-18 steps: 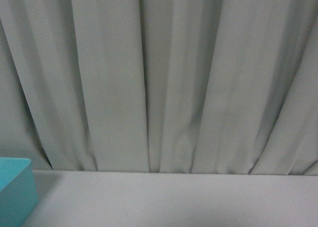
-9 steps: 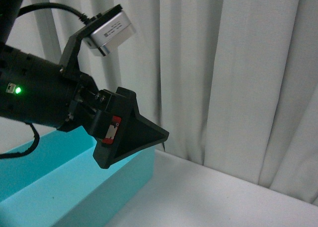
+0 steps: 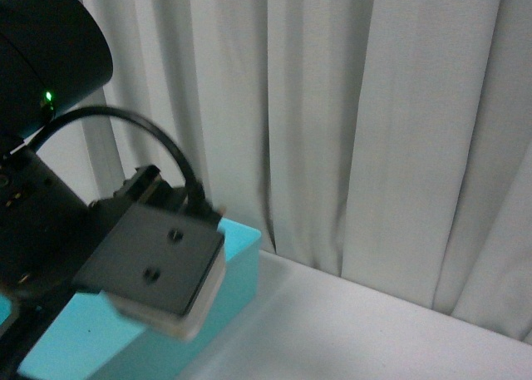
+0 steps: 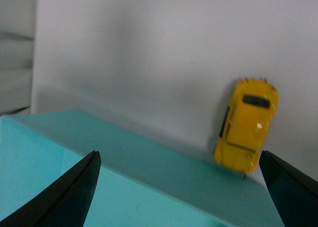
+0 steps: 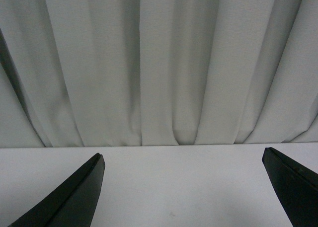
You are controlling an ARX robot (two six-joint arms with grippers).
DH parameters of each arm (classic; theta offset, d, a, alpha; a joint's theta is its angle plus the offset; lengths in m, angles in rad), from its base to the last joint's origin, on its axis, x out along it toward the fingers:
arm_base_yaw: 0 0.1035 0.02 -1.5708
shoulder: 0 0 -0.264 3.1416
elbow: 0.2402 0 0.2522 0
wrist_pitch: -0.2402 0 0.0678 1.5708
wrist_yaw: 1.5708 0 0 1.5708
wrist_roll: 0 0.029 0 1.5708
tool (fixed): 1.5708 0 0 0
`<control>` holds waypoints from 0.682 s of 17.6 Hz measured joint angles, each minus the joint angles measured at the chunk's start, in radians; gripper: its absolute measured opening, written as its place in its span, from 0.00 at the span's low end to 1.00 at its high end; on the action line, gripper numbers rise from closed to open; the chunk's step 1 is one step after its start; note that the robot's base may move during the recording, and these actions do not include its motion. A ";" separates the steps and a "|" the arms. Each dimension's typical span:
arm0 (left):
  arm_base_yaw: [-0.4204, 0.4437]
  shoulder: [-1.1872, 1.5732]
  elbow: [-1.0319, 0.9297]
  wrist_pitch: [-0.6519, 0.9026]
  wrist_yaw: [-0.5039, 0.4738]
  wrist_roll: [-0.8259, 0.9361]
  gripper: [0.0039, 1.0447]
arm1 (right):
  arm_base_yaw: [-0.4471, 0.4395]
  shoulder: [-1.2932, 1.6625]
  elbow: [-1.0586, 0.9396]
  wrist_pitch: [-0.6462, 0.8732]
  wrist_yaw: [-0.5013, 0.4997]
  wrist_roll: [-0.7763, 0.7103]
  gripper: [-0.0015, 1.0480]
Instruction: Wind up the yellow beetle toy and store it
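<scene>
My left claw (image 4: 179, 155), spread wide, hangs over the teal box (image 4: 124, 187). The yellow beetle toy (image 4: 246, 127) lies on the bench (image 4: 149, 63) just past the box's rim, with open bench beyond it. Only this wrist view shows the toy. In the front view my left arm (image 3: 50, 222) sits at eight o'clock. My right claw (image 5: 182, 154), also spread, faces open bench to the curtain (image 5: 159, 63).

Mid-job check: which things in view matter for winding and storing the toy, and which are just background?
Job:
- yellow beetle toy, on the table beside the box
- teal box, probably the store
- left tool, open, near both

Just there:
- curtain
- table
- right tool, open, holding nothing
</scene>
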 joint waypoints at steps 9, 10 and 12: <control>-0.209 0.182 -0.090 0.093 -0.220 0.303 0.94 | 0.000 0.000 0.000 0.000 0.000 0.000 0.94; -0.210 0.203 -0.091 0.111 -0.231 0.287 0.94 | 0.000 0.000 0.000 0.000 0.000 0.000 0.94; -0.213 0.238 -0.091 0.142 -0.244 0.247 0.94 | 0.000 0.000 0.000 0.000 0.000 0.000 0.94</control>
